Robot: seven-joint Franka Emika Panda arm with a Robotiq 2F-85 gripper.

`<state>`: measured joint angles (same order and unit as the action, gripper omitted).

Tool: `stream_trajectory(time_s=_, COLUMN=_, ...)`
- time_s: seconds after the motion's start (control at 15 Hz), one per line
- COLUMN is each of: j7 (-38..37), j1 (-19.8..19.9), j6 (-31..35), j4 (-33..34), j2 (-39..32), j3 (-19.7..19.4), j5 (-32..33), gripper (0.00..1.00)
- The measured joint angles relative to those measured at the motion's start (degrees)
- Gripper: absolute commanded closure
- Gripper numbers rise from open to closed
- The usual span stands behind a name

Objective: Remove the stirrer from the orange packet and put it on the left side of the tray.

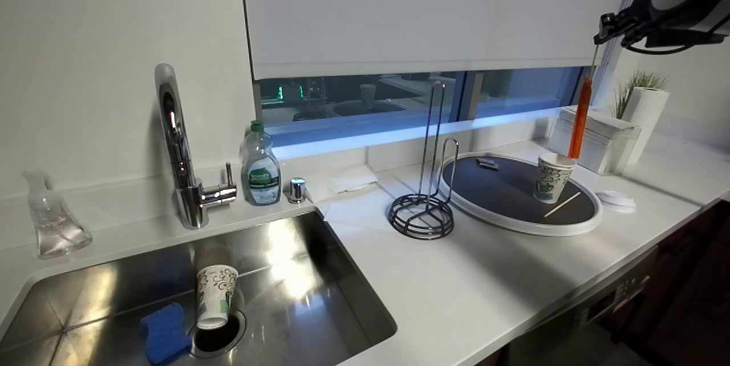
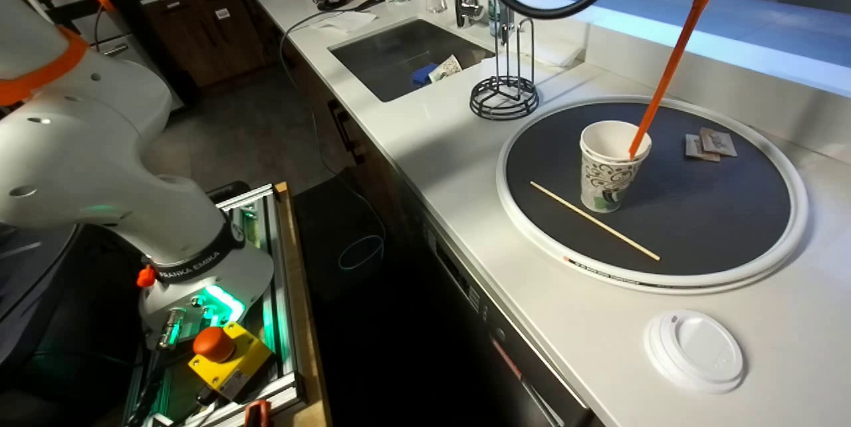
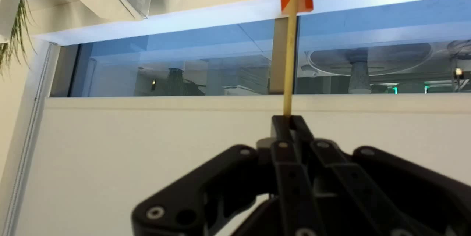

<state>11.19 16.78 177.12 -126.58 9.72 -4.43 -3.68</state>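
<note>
Gripper [image 3: 289, 119] pinches the stirrer [image 3: 290, 65] tight, packet [image 1: 580, 118] partly off (tip hanging in the air), so tug free, then left edge of tray [image 2: 711, 214].

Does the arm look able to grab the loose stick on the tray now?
Probably not: nothing covers the loose stick, but the gripper is shut on a stirrer with the packet hanging from it; that would likely have to go first.
</note>
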Motion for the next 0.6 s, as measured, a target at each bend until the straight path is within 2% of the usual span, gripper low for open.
stream_trajectory(time_s=0.6, j7=-3.01, j1=-4.37, j6=1.54, j4=0.07, j2=1.84, j3=-1.18, j5=-3.03, gripper=0.98)
